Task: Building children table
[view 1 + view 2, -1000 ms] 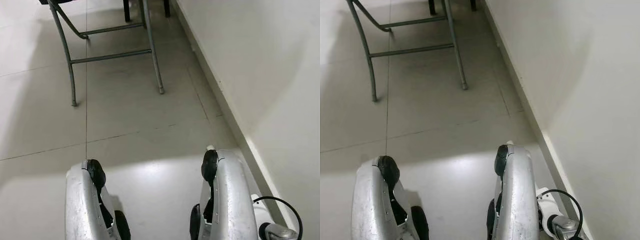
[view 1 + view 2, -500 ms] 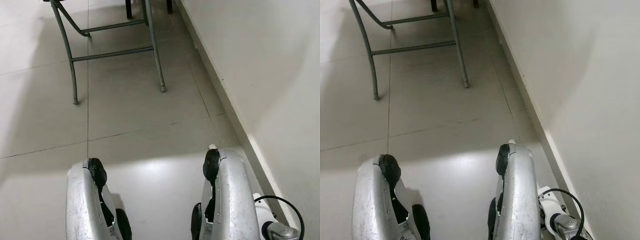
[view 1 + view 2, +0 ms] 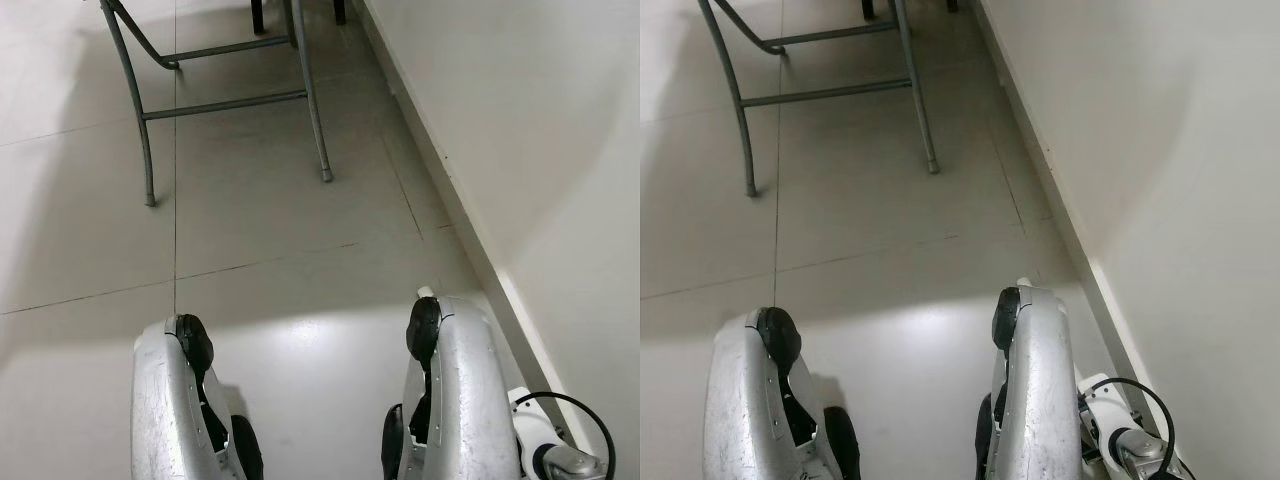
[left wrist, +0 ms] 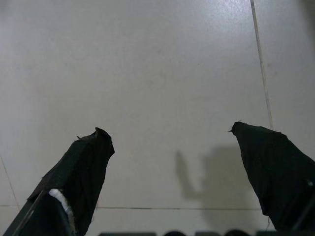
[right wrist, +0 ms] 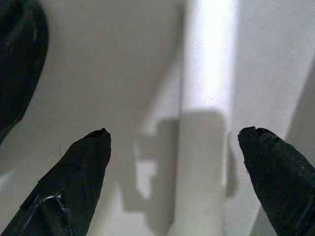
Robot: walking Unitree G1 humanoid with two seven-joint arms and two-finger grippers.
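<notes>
Left wrist view showed the left gripper (image 4: 170, 135) spread wide over bare floor tile (image 4: 147, 73); the right gripper (image 5: 174, 135) gaped likewise beside the wall (image 3: 540, 120). Both hung idle, likely because the robot was walking. Well ahead of them stood a grey metal frame (image 3: 225, 100), thin-legged, its top out of view.

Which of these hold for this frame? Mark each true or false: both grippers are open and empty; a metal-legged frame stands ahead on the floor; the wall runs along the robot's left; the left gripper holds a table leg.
1. Both grippers are open and empty: true. The left gripper and right gripper hang over bare floor.
2. True: the metal-legged frame stands ahead.
3. False: the wall runs along its right.
4. False: it holds nothing.
</notes>
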